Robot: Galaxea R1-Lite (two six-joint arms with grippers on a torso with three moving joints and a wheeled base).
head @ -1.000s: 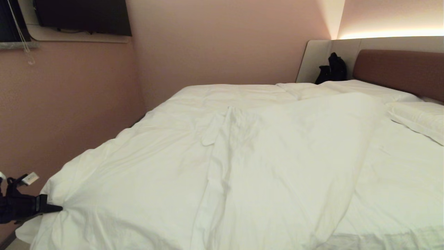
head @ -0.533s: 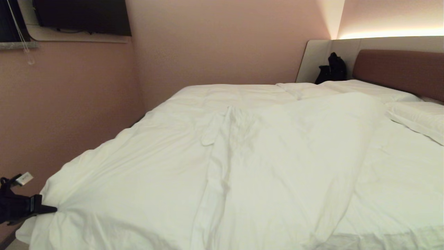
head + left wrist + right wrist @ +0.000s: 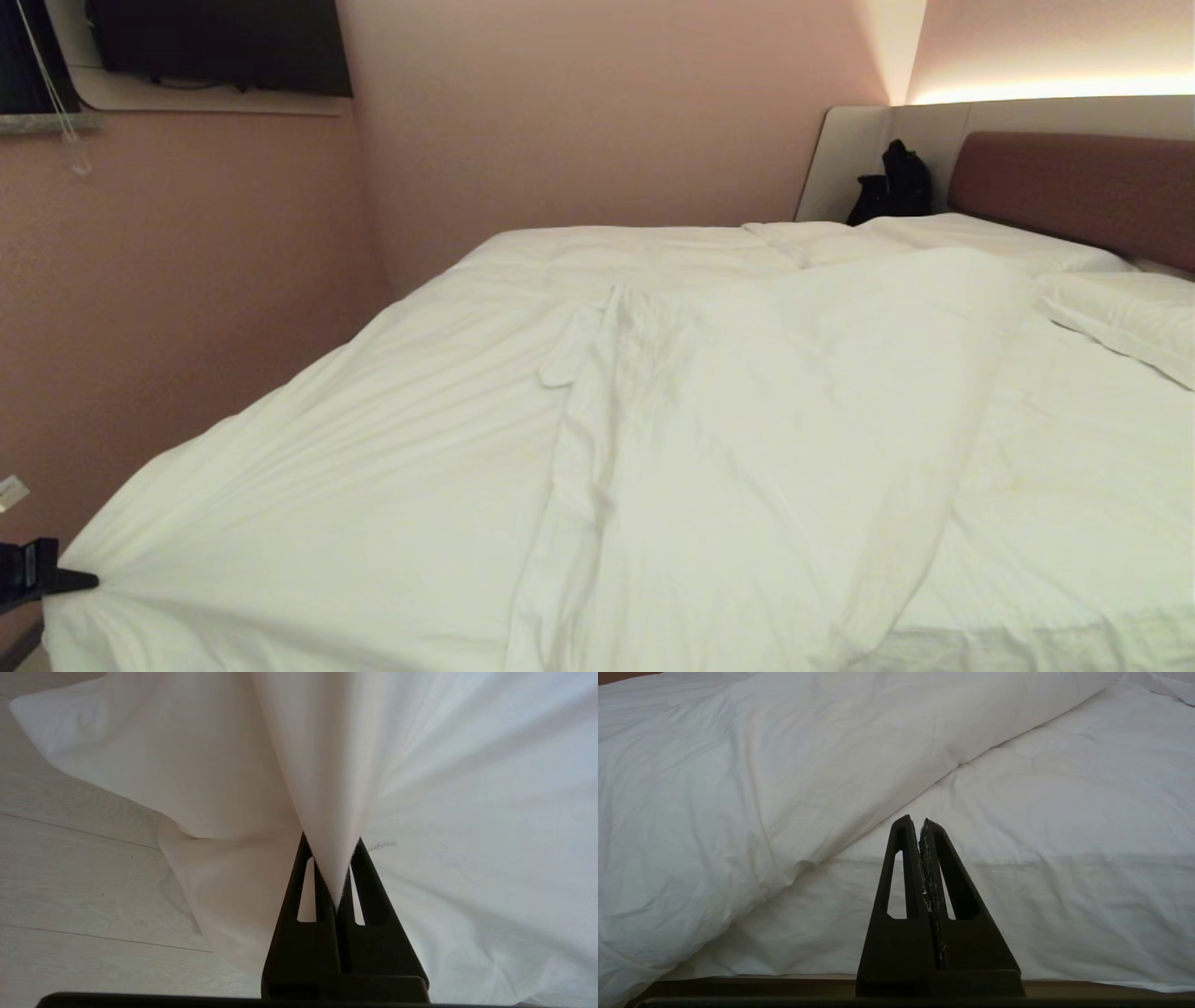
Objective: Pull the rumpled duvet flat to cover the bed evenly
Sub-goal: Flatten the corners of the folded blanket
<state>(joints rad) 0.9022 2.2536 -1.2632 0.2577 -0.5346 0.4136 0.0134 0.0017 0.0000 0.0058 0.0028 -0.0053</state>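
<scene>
The white duvet [image 3: 392, 467] lies over the bed [image 3: 1102, 523], with one broad part folded over itself across the middle [image 3: 794, 420]. At the near left corner my left gripper [image 3: 86, 581] is shut on a pinch of the duvet, and taut creases fan out from it. In the left wrist view the cloth runs as a cone into the left gripper [image 3: 332, 858], above the pale wooden floor [image 3: 70, 882]. My right gripper [image 3: 914, 822] is shut and empty, held apart from the bed's near side, facing the duvet's fold [image 3: 784, 765].
A pink wall [image 3: 187, 308] runs close along the bed's left side. The reddish-brown headboard [image 3: 1074, 187] and white pillows [image 3: 1130, 317] are at the far right. A black bag [image 3: 896, 187] stands by the headboard. A dark screen [image 3: 215, 42] hangs on the wall.
My left gripper has moved left toward the picture's edge with the duvet corner in it. The duvet's left part has been drawn out wider and smoother. The right arm is still.
</scene>
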